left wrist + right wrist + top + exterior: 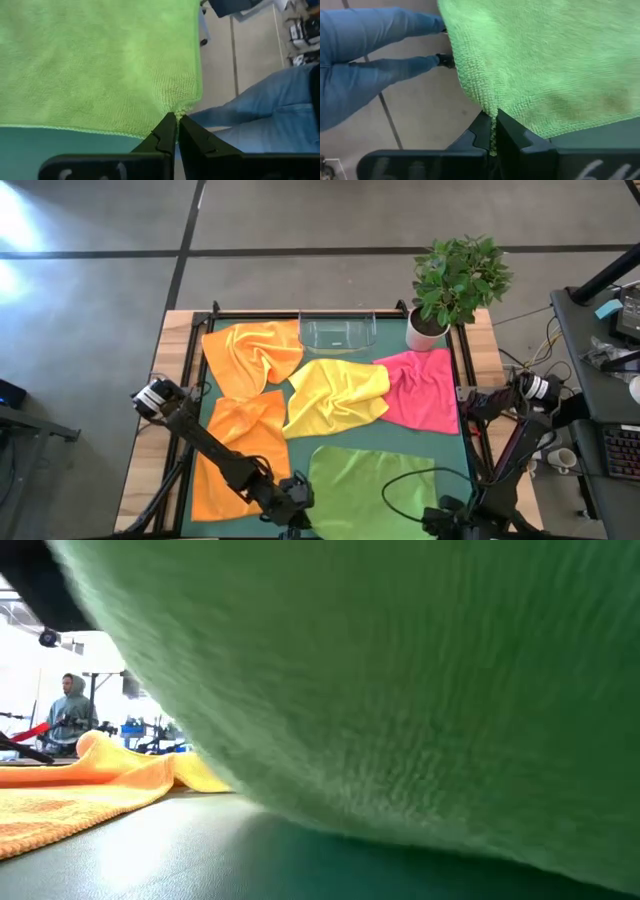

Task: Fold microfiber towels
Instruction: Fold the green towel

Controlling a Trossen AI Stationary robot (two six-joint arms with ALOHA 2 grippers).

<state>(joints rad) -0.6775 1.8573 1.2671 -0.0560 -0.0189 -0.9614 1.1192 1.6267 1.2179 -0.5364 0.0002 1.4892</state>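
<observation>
Pinching the lime green towel [375,485] at its two near corners: my left gripper [176,120] is clamped on one corner, my right gripper [492,122] on the other, cloth caught between the tips in both wrist views. From above, both grippers sit at the near edge of the table [180,330], partly cut off by the frame. The green towel lies near-centre on the mat, its near edge held up off the table. In the low view it fills nearly everything; only an orange towel [90,785] and a sliver of yellow towel [205,778] show at left. From above, a second orange towel [250,350] lies far left, the hot pink towel [425,390] right. A person's blue-clad legs [370,55] show beyond the table edge.
</observation>
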